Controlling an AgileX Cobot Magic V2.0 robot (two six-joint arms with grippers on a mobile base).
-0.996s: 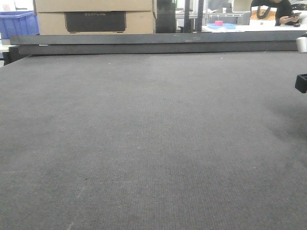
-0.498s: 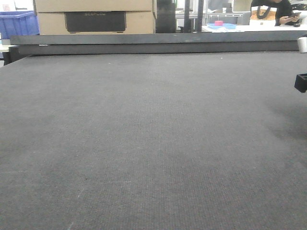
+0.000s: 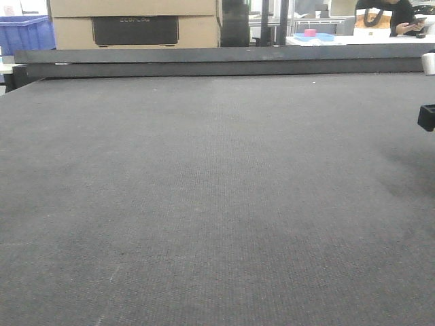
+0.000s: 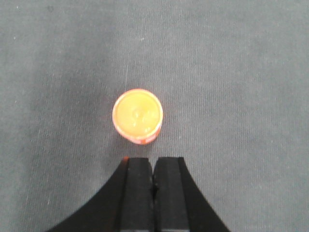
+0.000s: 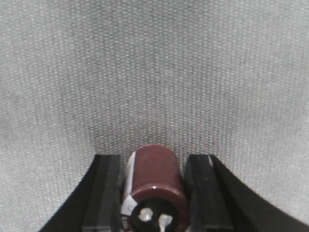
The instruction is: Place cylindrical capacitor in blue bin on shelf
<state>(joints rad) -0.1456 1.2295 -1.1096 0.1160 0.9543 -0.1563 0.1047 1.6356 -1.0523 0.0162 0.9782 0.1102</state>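
The right gripper (image 5: 152,162) has its two flat black fingers (image 5: 107,193) standing apart, one on each side of the capacitor (image 5: 157,181). The fingers sit very close to its sides, but the right wrist view does not show whether they actually press on it. The capacitor is a short, smooth cylinder with a glossy reddish-brown sleeve and a pale strip along one side. Its dark round end faces the camera and carries two small metal terminals. Beneath it lies the mat (image 5: 154,72), a grey cloth with a fine woven grain.

The left gripper (image 4: 153,164) has its black fingers pressed together, holding nothing. Just ahead of their tips, not touching them, stands an orange cap (image 4: 137,116), round and shiny, seen from above on the same grey weave.

In the front view the mat stretches wide and flat to a dark straight rail (image 3: 217,62) at its far edge. Behind the rail stand a cardboard box (image 3: 136,24) with a black panel on its front and a blue plastic crate (image 3: 24,32).
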